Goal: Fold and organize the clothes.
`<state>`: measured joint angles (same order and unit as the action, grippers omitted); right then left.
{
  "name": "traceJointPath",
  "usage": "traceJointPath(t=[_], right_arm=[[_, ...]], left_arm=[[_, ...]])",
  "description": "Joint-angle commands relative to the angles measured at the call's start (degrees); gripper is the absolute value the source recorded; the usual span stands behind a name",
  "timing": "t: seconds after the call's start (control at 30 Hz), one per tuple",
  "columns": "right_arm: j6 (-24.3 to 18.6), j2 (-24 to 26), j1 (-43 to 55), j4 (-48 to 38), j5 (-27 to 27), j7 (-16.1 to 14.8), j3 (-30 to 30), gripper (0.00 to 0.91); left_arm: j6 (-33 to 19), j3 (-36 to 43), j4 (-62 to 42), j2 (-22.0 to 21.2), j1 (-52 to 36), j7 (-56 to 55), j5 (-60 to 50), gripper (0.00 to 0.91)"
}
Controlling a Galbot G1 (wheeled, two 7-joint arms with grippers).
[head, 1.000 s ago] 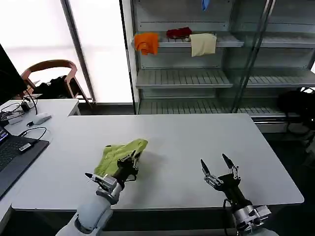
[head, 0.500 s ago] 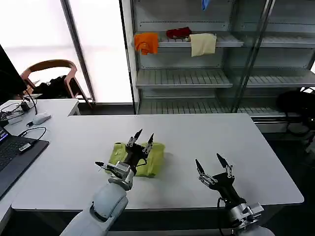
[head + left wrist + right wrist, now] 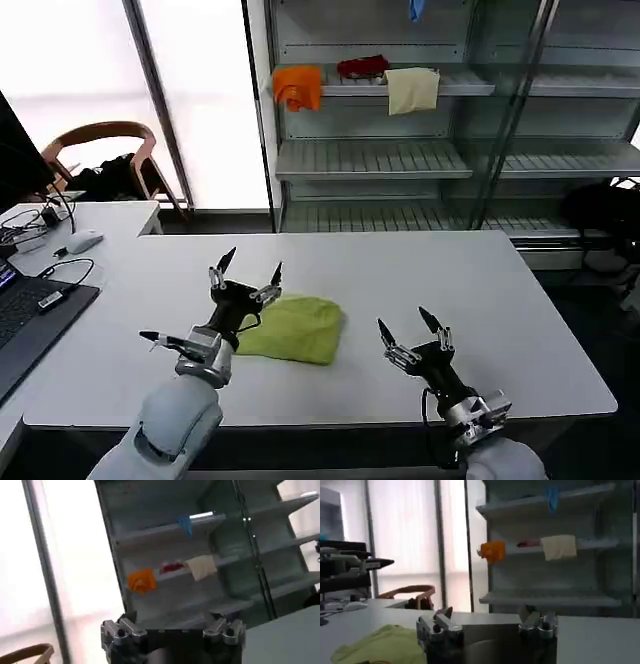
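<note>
Head view: the lime T-shirt (image 3: 294, 328) lies folded at centre frame on the table (image 3: 480, 290). The left gripper (image 3: 247, 268) hovers wide open and empty at its left edge; the right gripper (image 3: 408, 326), lower right, is likewise spread and empty.

Right wrist view: the shirt (image 3: 377, 642) sits lower left, so folding looks done; tidying or placing it next calls for a fresh grasp.

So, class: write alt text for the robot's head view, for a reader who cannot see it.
A folded lime T-shirt lies on a white table, with the left gripper raised open just beside it and the right gripper open near the table's front edge. Behind stand metal shelves holding orange, dark red and cream cloths.
</note>
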<state>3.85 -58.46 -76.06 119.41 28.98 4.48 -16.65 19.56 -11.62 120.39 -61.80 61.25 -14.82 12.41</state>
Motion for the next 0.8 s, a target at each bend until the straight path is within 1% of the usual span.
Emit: traceJointPath(t=[0.03, 0.07, 0.13, 0.17, 0.2, 0.23, 0.27, 0.37, 0.43, 0.5, 0.6, 0.8], right_arm=[[16.3, -3.7, 12.2, -4.1, 6.1, 9.6, 9.2, 0.907], [18.5, -4.5, 13.4, -4.9, 5.9, 11.0, 10.1, 0.907], [20.6, -5.9, 15.2, -6.5, 5.7, 13.8, 11.8, 0.907], [20.8, -6.3, 15.9, -7.4, 5.7, 14.4, 12.1, 0.907], [22.0, -7.3, 16.9, -8.5, 5.5, 16.7, 12.9, 0.907], [22.4, -7.8, 17.8, -10.1, 5.3, 18.2, 13.4, 0.907], [22.4, -8.2, 18.5, -10.8, 5.1, 18.6, 13.9, 0.907], [22.3, -9.8, 20.8, -13.3, 2.9, 18.4, 15.8, 0.907], [22.5, -10.7, 22.0, -14.1, 1.0, 17.4, 17.5, 0.907], [22.5, -11.7, 22.8, -14.8, -0.7, 17.6, 18.8, 0.907], [22.6, -13.0, 23.7, -16.3, -1.4, 18.3, 20.2, 0.907], [22.3, -14.8, 25.4, -18.2, -2.7, 18.1, 21.8, 0.907]], left_arm=[[-0.6, -14.7, 12.7, 0.1, 21.8, 1.5, 0.5, 0.907], [-1.2, -15.0, 13.0, -0.2, 23.3, 1.5, 0.4, 0.907], [-2.2, -15.2, 12.5, -1.5, 24.6, 1.6, -0.5, 0.907], [-2.5, -15.2, 12.3, -1.7, 24.7, 1.6, -0.8, 0.907], [-2.8, -15.1, 11.8, -2.0, 25.0, 1.5, -1.2, 0.907], [-3.1, -15.1, 11.6, -2.2, 25.2, 1.5, -1.3, 0.907], [-3.1, -15.1, 11.6, -2.2, 25.2, 1.5, -1.3, 0.907], [-3.2, -15.2, 11.6, -2.5, 25.2, 1.6, -1.3, 0.907], [-3.2, -15.4, 11.6, -2.4, 25.1, 1.7, -1.3, 0.907], [-3.3, -15.4, 11.6, -2.5, 25.1, 1.6, -1.3, 0.907], [-3.8, -15.3, 11.4, -2.7, 25.5, 1.7, -1.4, 0.907], [-4.7, -15.6, 10.4, -2.8, 25.5, 1.7, -1.8, 0.907]])
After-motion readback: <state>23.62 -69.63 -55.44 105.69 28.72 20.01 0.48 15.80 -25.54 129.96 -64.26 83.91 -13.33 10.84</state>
